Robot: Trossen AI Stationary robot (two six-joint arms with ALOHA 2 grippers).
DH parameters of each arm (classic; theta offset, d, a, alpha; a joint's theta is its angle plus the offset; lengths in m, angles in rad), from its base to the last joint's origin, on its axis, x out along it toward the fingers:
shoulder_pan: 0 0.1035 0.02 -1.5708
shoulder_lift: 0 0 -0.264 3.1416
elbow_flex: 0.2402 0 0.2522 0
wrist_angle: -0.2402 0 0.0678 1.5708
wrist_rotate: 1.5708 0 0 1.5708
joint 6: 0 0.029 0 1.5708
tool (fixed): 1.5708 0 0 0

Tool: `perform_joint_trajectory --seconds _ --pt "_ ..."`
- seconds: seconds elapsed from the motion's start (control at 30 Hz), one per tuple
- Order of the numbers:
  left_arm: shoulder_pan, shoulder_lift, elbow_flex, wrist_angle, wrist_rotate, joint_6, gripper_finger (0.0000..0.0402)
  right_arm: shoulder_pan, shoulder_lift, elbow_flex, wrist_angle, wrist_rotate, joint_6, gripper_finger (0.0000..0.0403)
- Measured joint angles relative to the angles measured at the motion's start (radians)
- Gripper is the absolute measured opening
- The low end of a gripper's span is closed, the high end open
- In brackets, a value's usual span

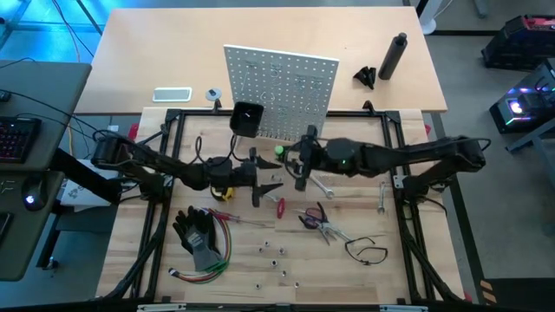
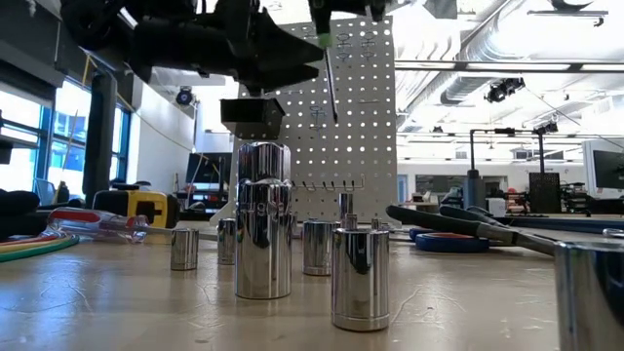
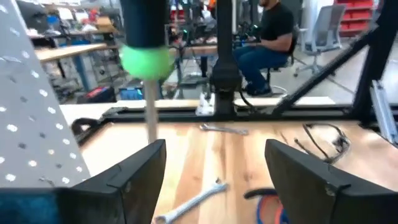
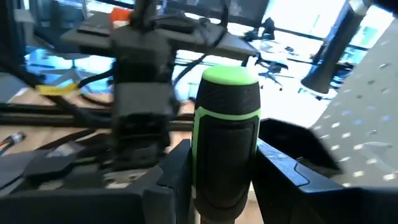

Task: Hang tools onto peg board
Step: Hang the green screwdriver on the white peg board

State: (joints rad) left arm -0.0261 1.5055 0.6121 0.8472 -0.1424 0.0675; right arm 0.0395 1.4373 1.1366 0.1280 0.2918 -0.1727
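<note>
A screwdriver with a black handle and green cap hangs upright in front of the peg board, its shaft pointing down. My right gripper is shut on it. My left gripper stands open just left of it; the shaft shows beyond one fingertip, apart from it. A black bin hangs on the board's front. Other tools lie on the table: a red-handled screwdriver, pliers, wrenches, a yellow tape measure and a black loop. My right gripper pinches the screwdriver's handle between its two fingers, below the green cap. The fingers come in about level from the table's right and lie across the handle. The screwdriver stands upright, cap up, lifted clear of the table.
Black gloves and a bundle of coloured wires lie near left. Several chrome sockets stand near the front edge. A black bottle stands far right behind the board. A person sits at a desk beyond the table.
</note>
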Motion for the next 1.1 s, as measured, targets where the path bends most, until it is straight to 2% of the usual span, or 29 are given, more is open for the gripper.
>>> perform_joint_trajectory --seconds 0.4,0.63,0.9,1.1 --pt "0.000 -0.146 -0.002 -0.341 -0.083 0.022 0.0258 -0.109 -0.009 0.303 -0.161 -0.072 -0.151 0.0122" --pt "-0.001 -0.126 -0.002 -0.400 -0.085 -0.017 0.0255 -0.248 0.019 0.503 -0.174 -0.256 -0.143 0.0122" --pt "-0.014 -0.110 -0.003 -0.450 -0.085 -0.067 0.0255 -0.397 0.181 0.818 -0.292 -0.451 -0.087 0.0122" --pt "-0.028 -0.110 -0.003 -0.478 -0.086 -0.075 0.0255 -0.431 0.337 1.097 -0.457 -0.476 -0.114 0.0122"
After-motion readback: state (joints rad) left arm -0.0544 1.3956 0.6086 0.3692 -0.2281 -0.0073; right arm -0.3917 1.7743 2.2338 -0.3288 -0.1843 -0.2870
